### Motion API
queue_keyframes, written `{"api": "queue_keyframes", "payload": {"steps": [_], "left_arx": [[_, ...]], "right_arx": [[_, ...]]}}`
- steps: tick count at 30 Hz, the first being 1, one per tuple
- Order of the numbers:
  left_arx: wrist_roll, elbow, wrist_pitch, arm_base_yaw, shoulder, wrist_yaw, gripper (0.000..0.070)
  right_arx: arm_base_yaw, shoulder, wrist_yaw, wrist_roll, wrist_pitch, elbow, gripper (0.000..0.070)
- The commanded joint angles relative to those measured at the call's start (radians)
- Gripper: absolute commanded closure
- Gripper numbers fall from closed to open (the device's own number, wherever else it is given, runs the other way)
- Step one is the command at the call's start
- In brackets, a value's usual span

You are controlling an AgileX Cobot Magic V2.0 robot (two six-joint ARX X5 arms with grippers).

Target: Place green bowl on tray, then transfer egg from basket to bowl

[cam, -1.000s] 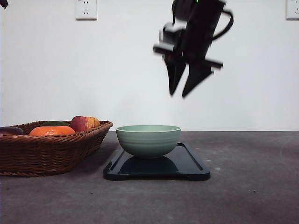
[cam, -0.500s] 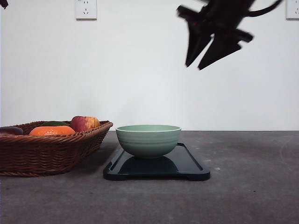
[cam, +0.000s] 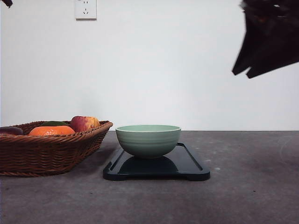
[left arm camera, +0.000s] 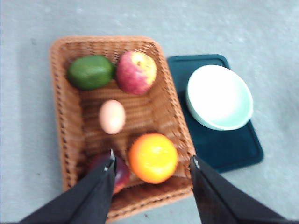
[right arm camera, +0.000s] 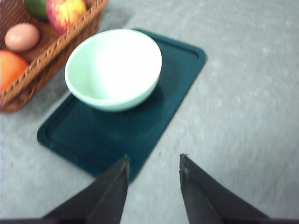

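We see the basket [left arm camera: 117,126], then the tray [cam: 187,163] carrying the green bowl [cam: 148,140]; the egg [left arm camera: 112,116] waits in the basket. Our right pincer [right arm camera: 153,164] has risen away, parted, empty; left pincer [left arm camera: 152,161] hovers wide, empty.

I work at what looks like a plain test room or lab: a bare white wall [cam: 149,70] with a socket [cam: 86,9] high up, and a grey table [cam: 243,186] carrying little beyond household props like a wicker basket [cam: 46,154] of fruit.
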Motion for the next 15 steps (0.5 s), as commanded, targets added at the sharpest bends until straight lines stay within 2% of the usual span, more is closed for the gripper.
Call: {"api": "queue_keyframes", "payload": {"steps": [1,5,9,13,15], "left_arx": [[-0.013,0.026,0.0,-0.019,0.024,0.002,0.0384],[-0.03,0.037,0.001,-0.083,0.091,-0.03,0.0384],[-0.028,0.058,0.01,-0.15,0.198,-0.135,0.0381],[-0.027,0.068,0.06,-0.179,0.315,-0.183,0.0279],[-0.027,0.068,0.091,-0.18,0.369,-0.186,0.0269]], "right_arx": [[0.008,-0.014,0.0,-0.008,0.002,-0.008,0.049],[0.008,-0.035,0.0,-0.008,0.008,-0.013,0.0491],[0.008,-0.036,0.0,-0.008,0.046,-0.013,0.0491],[0.008,-0.036,0.0,-0.008,0.069,-0.013,0.0491],[0.008,-0.036,0.0,-0.008,0.069,-0.013,0.0491]]}}
